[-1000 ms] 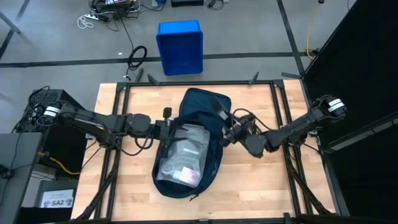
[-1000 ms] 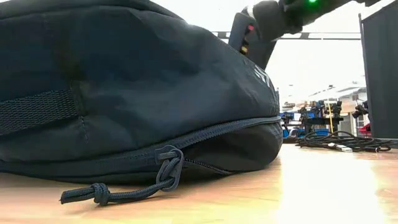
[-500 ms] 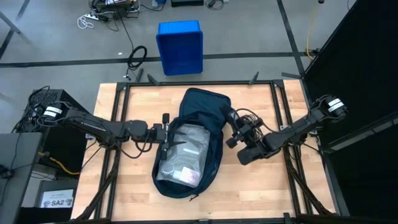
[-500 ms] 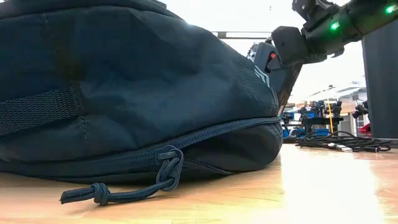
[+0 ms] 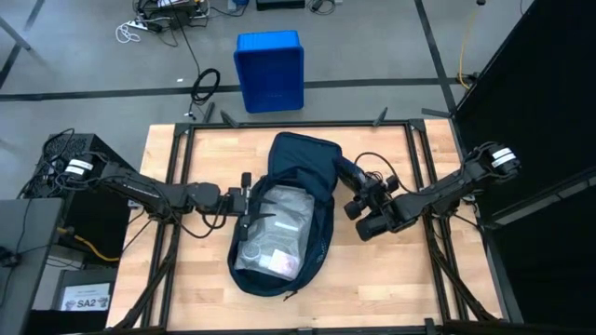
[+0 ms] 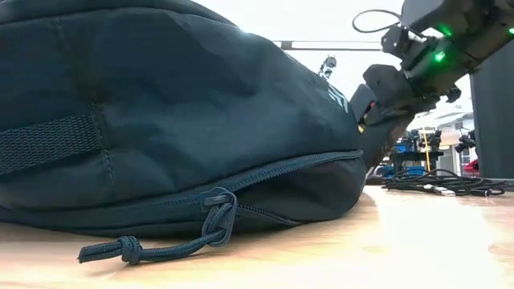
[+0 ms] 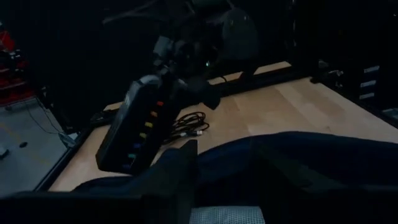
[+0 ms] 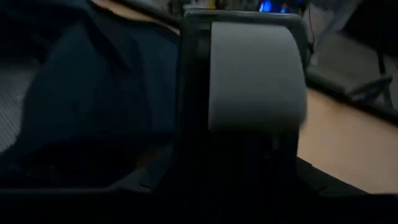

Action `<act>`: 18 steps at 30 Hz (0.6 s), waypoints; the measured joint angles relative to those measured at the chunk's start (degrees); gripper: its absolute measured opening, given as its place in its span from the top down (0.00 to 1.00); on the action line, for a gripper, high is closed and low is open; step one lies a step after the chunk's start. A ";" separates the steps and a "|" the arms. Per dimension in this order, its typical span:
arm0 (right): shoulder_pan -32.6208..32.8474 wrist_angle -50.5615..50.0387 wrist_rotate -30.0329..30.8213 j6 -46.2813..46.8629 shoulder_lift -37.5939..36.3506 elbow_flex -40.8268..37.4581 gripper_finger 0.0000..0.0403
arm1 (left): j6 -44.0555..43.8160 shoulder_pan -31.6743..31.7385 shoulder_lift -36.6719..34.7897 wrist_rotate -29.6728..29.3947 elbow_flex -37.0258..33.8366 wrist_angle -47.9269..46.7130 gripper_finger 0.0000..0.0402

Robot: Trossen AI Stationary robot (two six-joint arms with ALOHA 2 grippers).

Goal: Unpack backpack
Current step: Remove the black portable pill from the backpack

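Note:
The dark navy backpack (image 5: pixel 279 272) lies on its back on the wooden table, its main opening unzipped. A clear plastic bag (image 5: pixel 275 228) with small items shows inside. My left gripper (image 5: pixel 244 201) is at the opening's left rim, part open. My right gripper (image 5: pixel 361 193) is just off the backpack's right side. It is shut on a dark oblong case (image 7: pixel 134 127) with a row of coloured dots. In the low view the case (image 6: pixel 373 120) hangs beside the backpack (image 6: pixel 161 120). My left gripper comes level from the table's left at the left rim of the backpack's opening (image 7: pixel 211 155). Its two dark fingers are apart over the opening, with nothing pinched between them. My right gripper holds the case by its upper end (image 7: pixel 158 81), pinched between the two fingers. It comes slanting down from the table's right. The case hangs tilted below the fingers, clear of the table, its lower end toward the backpack.
A bright blue bin (image 5: pixel 269 70) stands on the floor beyond the far edge. A coil of black cable (image 6: pixel 434 183) lies on the table at the far right. Bare wood lies to the backpack's left and right, and metal frame rails run along the table's edges.
My right gripper has moved from over the backpack's right rim toward the table's right edge and down, rolling its wrist. The case has come with it and now hangs beside the backpack. My left gripper has sunk at the left rim.

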 joint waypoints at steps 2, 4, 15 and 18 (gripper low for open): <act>-0.24 0.42 -3.14 0.57 0.59 -0.79 0.61 | 0.00 0.00 0.00 0.23 0.00 0.14 0.70; -0.54 2.08 -5.52 0.87 1.50 -1.79 0.61 | 0.08 0.00 0.00 0.41 -0.02 0.18 0.70; -1.13 5.06 -14.07 5.33 6.49 -3.06 0.62 | 0.13 0.00 0.02 0.48 -0.02 0.62 0.70; -1.74 5.31 -16.52 5.51 7.04 -3.06 0.62 | 0.09 0.00 0.02 0.50 -0.02 0.65 0.70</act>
